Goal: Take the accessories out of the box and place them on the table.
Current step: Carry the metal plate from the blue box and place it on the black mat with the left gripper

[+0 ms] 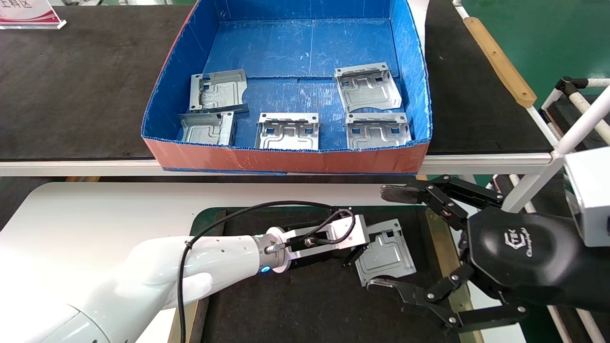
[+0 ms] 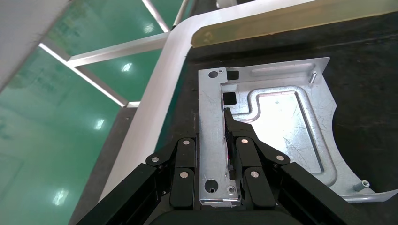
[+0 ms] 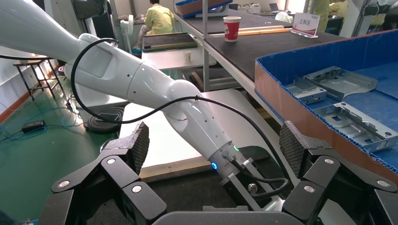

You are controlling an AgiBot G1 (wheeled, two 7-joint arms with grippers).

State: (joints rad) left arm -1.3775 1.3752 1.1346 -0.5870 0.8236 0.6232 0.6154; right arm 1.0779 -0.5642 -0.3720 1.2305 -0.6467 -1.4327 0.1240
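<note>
The box (image 1: 286,159) stands on the bench, blue inside with an orange-red front wall, and holds several silver-grey plates (image 1: 287,131). My left gripper (image 1: 355,255) reaches across the table's (image 1: 95,209) dark mat (image 1: 295,295) and is shut on the bent edge flange of one plate (image 1: 386,255), held flat at the mat's right side. In the left wrist view the fingers (image 2: 234,136) pinch that plate (image 2: 281,122). My right gripper (image 1: 388,238) is wide open and empty, one finger on each side of this plate. It also shows in the right wrist view (image 3: 216,146).
The box sits on a long dark-topped bench (image 1: 71,81) with a white edge rail (image 1: 71,167). A tan strip (image 1: 500,62) lies along the bench's right edge. A sign (image 1: 28,12) stands at the far left. A red cup (image 3: 231,28) stands at the far end of the same bench.
</note>
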